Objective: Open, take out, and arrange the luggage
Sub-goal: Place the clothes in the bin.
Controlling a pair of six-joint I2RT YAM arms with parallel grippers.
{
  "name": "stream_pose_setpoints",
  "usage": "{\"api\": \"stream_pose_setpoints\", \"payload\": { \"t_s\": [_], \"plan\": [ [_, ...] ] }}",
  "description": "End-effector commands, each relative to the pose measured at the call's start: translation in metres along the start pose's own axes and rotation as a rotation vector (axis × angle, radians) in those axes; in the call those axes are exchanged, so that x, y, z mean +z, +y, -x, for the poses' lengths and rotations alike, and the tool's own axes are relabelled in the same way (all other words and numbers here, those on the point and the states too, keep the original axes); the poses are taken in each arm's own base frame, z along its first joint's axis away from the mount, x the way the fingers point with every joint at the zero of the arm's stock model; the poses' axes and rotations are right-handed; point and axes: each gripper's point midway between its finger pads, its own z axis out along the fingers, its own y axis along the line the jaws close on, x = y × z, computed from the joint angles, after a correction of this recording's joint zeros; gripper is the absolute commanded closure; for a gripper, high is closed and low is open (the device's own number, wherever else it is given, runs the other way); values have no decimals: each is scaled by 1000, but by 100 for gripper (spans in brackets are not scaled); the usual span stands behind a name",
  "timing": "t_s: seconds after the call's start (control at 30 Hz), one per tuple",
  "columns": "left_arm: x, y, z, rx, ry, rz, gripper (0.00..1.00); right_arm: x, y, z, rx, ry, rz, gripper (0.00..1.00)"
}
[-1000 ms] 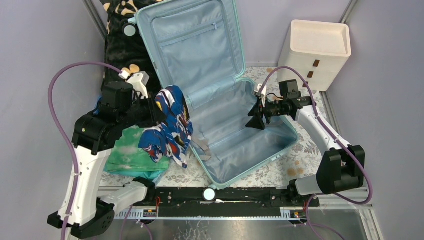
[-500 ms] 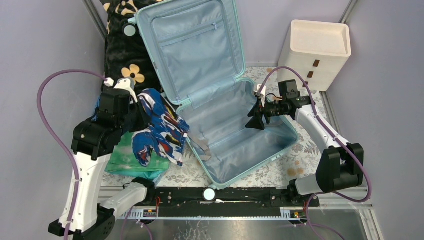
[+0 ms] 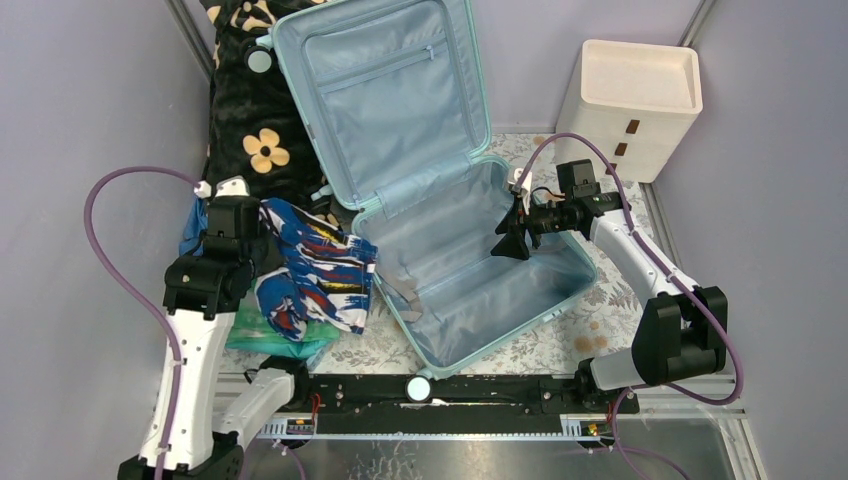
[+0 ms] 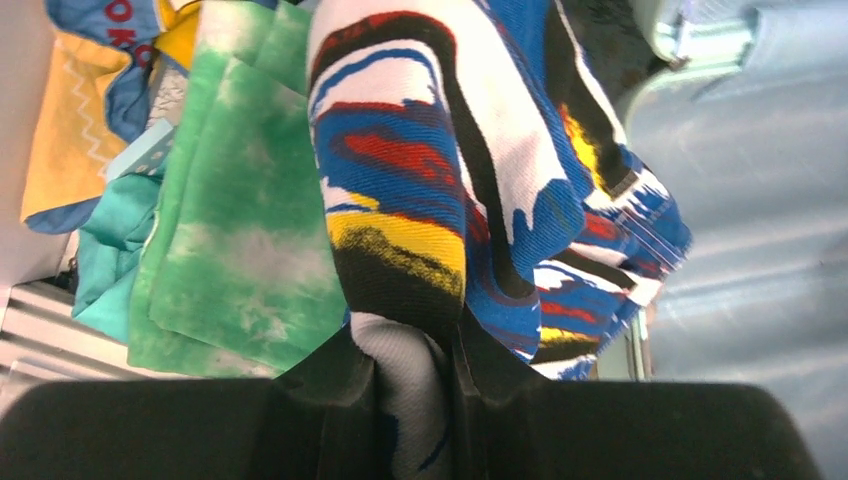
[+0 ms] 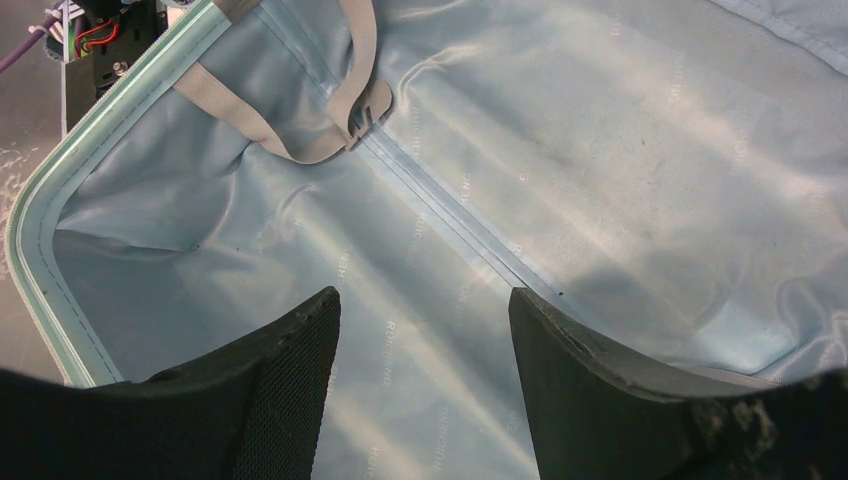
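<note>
Left gripper (image 4: 412,375): jaws clamped on the garment (image 3: 318,268). Right gripper (image 5: 425,310): jaws wide apart, empty, above the lining of the luggage (image 3: 400,90), which lies open mid-table. Since the earlier frame the garment has moved left, almost clear of the luggage, over the green cloth (image 4: 230,250). Right gripper unmoved.

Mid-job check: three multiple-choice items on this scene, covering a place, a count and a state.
1. Where is the blue, white and red patterned garment? A) inside the pale aqua hard-shell suitcase B) left of it, over the green tie-dye cloth C) on the cream drawer unit
2. Brown handles on that unit? A) one B) two C) four
3. The right gripper is A) open, empty B) shut on the suitcase rim C) shut on the garment
1 B, left gripper holds it there; 2 B, both on its front; 3 A, jaws apart, nothing between.
</note>
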Motion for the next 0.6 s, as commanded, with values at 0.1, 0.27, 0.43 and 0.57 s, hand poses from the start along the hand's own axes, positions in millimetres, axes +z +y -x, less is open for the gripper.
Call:
{"api": "stream_pose_setpoints", "payload": {
  "t_s": [0.1,0.27,0.43,0.57],
  "plan": [
    [30,55,44,-85,-178,259,100,0,7,8,-4,-37,46,31],
    [62,91,28,-153,-130,361,98,0,9,10,-5,-45,58,31],
    [79,131,27,-281,-166,518,45,0,11,12,1,-52,70,31],
    [65,160,41,-484,-226,666,3,0,14,14,5,-58,80,31]
  ]
}}
